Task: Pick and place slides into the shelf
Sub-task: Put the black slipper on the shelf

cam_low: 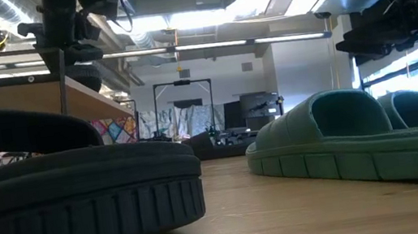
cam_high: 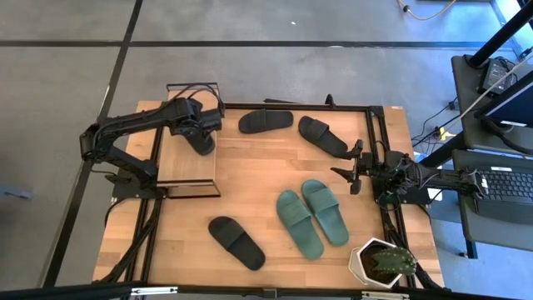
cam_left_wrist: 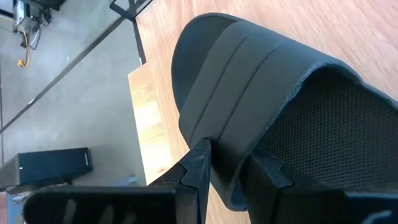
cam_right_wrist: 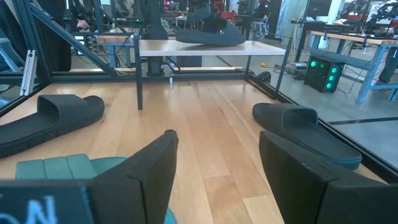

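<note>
My left gripper [cam_high: 202, 133] is over the far right part of the shelf [cam_high: 185, 154], shut on a black slide [cam_left_wrist: 261, 93]. This slide also shows in the right wrist view [cam_right_wrist: 208, 34], at the shelf's top board [cam_right_wrist: 205, 45]. Two more black slides [cam_high: 266, 121] [cam_high: 323, 135] lie sole down at the table's far side. A third [cam_high: 236, 242] lies near the front. The teal pair [cam_high: 312, 217] lies side by side right of the middle. My right gripper [cam_right_wrist: 214, 168] is open and empty, at the table's right edge [cam_high: 356, 171]. My left gripper pinches the black slide's wide strap near its side edge [cam_left_wrist: 227, 168]. One finger [cam_left_wrist: 199, 165] is on the strap's outer face and the other [cam_left_wrist: 270, 171] is inside the opening, over the footbed. The slide sits level at the shelf's top board; whether its sole rests on the board, I cannot tell.
A potted cactus in a white pot [cam_high: 381, 262] stands at the table's front right corner. A black metal frame [cam_high: 371, 125] runs along the table's far and right edges. In the low view the front black slide [cam_low: 64, 195] fills the foreground.
</note>
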`<control>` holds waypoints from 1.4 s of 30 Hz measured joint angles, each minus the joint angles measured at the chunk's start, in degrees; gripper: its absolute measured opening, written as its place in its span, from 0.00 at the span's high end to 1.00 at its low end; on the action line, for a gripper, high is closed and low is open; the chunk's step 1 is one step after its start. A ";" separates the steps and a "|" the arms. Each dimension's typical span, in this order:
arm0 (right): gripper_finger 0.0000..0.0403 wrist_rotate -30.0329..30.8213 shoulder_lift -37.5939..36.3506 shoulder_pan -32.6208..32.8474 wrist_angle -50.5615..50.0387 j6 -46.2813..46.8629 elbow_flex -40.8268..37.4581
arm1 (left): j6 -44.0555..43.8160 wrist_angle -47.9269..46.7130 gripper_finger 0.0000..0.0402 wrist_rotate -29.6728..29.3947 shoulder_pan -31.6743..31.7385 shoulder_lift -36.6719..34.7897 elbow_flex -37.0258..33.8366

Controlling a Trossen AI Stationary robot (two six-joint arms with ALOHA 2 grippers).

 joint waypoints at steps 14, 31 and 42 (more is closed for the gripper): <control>0.44 0.00 0.00 -0.01 0.01 -0.16 0.00 | 0.65 -0.14 0.82 -0.79 4.77 0.02 3.06; 0.44 0.00 0.02 0.01 -0.01 -0.21 0.00 | 0.36 -0.26 0.82 -2.39 9.63 9.69 2.32; 0.44 0.00 0.02 0.00 -0.01 -1.41 0.00 | 2.22 -0.19 0.82 -0.37 9.61 9.79 2.32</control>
